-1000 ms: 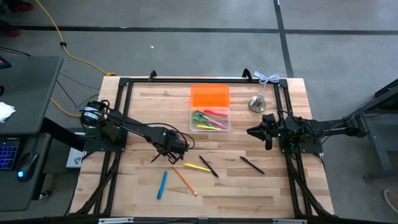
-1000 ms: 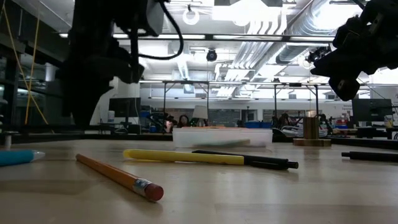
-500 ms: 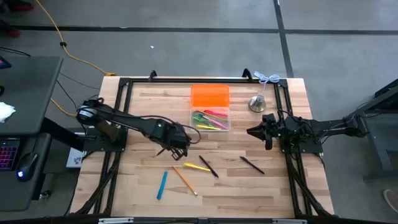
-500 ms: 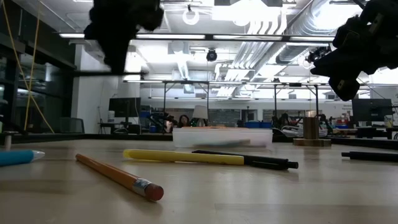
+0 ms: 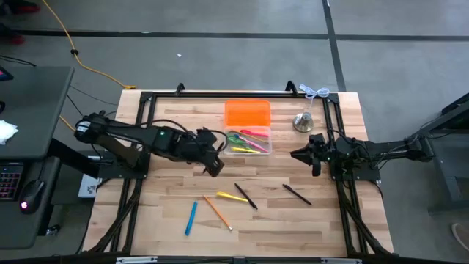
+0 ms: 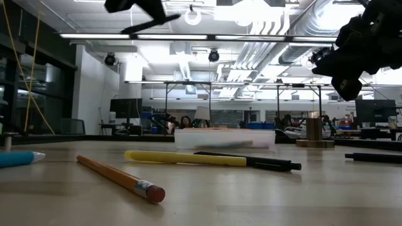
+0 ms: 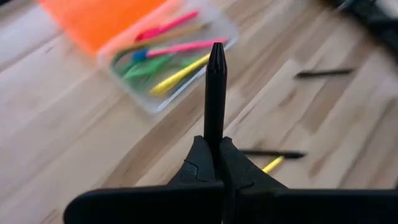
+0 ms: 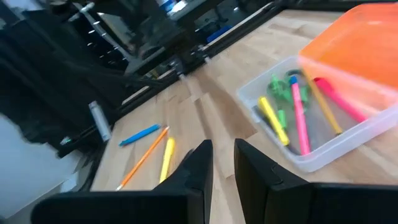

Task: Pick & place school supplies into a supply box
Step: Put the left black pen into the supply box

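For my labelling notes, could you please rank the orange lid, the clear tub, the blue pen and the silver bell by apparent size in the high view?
1-2. orange lid and clear tub: look alike, not ranked.
3. blue pen.
4. silver bell: shorter but wider than the pen, so this order is unsure.

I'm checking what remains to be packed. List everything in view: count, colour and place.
Clear tub: one, mid-table, holding pink, yellow and green supplies.
Orange lid: one, touching the tub's far side.
Silver bell-shaped object: one, right of the lid.
Black pens on table: two, front centre, front right.
Yellow pen: one, beside the central black pen.
Orange pencil: one, front centre.
Blue pen: one, front left.
Held black pen: one, in the left gripper.
Left gripper: shut on that pen, left of the tub.
Right gripper: empty, right of the tub.
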You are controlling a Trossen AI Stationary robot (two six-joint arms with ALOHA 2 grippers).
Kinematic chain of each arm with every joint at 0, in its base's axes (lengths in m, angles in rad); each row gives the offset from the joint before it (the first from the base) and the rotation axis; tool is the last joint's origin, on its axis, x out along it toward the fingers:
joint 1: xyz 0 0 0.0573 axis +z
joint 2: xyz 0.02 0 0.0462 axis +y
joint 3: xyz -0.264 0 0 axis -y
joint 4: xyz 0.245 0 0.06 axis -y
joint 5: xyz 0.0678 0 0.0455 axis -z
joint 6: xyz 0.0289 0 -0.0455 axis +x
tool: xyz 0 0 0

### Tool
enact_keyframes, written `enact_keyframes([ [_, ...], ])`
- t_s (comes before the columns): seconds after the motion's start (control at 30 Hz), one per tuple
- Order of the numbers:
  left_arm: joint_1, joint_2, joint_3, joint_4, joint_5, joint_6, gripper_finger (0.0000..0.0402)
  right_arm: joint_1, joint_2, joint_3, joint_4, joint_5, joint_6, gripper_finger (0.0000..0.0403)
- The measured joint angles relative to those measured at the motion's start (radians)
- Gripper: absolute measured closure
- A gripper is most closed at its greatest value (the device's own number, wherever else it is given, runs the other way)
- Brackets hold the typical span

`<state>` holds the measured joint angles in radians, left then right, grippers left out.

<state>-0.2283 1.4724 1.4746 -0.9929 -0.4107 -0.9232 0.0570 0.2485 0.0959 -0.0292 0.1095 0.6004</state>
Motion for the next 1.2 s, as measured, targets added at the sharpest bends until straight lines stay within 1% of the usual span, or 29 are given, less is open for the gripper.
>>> enact_keyframes([
  [0.2, 0.014, -0.016, 0.001, 0.159, -0.037, 0.072, 0.0385, 0.0, 0.0, 0.0, 0.019, 0.082, 0.002, 0.0359],
  [0.4, 0.06, -0.015, 0.001, 0.29, -0.014, 0.158, 0.0387, 0.0, 0.006, 0.0, 0.133, 0.083, -0.002, 0.0359],
  [0.63, 0.135, -0.015, 0.001, 0.464, 0.074, 0.281, 0.0388, 0.0, 0.006, 0.0, 0.242, 0.079, -0.051, 0.0359],
  [0.87, 0.201, -0.015, 0.001, 0.623, 0.197, 0.369, 0.0385, 0.0, 0.006, 0.0, 0.317, 0.078, -0.051, 0.0359],
  [1.0, 0.226, -0.015, -0.001, 0.693, 0.243, 0.397, 0.0387, 0.0, 0.014, 0.0, 0.392, 0.04, -0.051, 0.0359],
  [1.2, 0.257, -0.012, -0.055, 0.84, 0.326, 0.402, 0.0384, 0.0, 0.069, 0.0, 0.557, -0.012, -0.052, 0.0359],
])
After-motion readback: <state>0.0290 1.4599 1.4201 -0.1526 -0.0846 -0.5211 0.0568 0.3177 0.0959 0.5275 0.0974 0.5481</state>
